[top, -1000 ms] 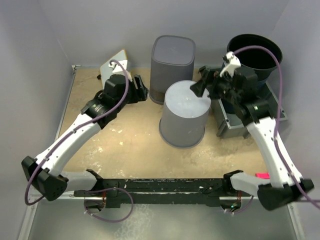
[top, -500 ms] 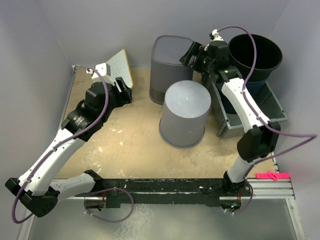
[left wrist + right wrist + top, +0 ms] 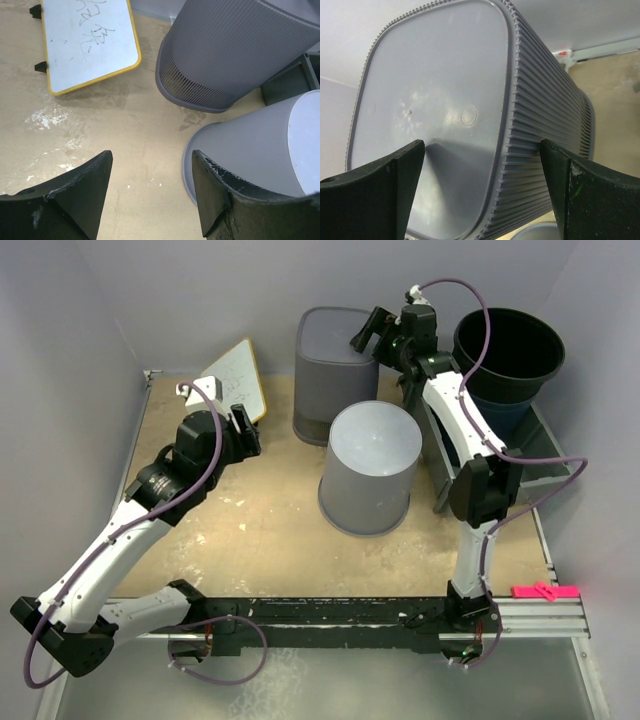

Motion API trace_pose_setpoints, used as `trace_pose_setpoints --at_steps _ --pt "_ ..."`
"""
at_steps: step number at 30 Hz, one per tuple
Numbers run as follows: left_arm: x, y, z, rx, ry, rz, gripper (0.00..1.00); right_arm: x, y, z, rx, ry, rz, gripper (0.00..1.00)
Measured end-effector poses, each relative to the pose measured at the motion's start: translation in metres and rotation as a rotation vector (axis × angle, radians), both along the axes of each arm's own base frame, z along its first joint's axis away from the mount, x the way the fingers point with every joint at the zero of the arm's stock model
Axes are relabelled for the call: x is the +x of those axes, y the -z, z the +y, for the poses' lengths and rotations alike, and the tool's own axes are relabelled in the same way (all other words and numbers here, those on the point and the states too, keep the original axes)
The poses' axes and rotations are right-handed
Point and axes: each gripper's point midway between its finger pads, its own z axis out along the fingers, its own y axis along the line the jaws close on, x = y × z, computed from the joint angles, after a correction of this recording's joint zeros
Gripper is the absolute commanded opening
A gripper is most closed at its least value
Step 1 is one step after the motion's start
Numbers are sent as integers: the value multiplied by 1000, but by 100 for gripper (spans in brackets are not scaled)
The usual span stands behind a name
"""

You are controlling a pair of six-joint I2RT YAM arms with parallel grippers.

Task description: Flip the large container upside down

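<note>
The large container (image 3: 335,375) is a ribbed grey square bin at the back centre. Its flat closed base faces up and its flared rim rests on the table (image 3: 235,55). My right gripper (image 3: 372,332) is open at the bin's top right edge. In the right wrist view its jaws (image 3: 481,142) straddle that edge, one finger over the flat base (image 3: 435,110) and the other beside the ribbed side wall, holding nothing. My left gripper (image 3: 250,430) hangs open above bare table left of the bin, its jaws (image 3: 151,155) empty.
A round grey bin (image 3: 368,465) stands base-up just in front of the ribbed one (image 3: 260,145). A black bucket (image 3: 508,350) sits in a grey crate (image 3: 545,475) at the right. A yellow-framed whiteboard (image 3: 232,378) lies at the back left. Walls close in behind and on both sides.
My right arm has swung from over the round bin and crate to the ribbed bin's top edge. My left arm has drawn back to the left. Both grippers stay open.
</note>
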Motion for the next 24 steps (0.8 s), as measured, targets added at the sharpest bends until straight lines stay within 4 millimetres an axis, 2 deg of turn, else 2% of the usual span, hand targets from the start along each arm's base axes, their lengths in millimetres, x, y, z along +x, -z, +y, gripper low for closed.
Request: trace_pose_setpoints --at_steps 7,12,16,24 --pt "-2 3 13 47 -43 -6 61 8 3 45 56 -145 -36 96" --pt "-3 8 21 68 -75 -2 61 1 4 100 95 -258 -69 96" --pt "-5 12 26 85 -93 6 61 -3 6 136 147 -322 -89 96" --pt "-11 15 35 106 -114 16 61 1 8 175 226 -369 -113 96"
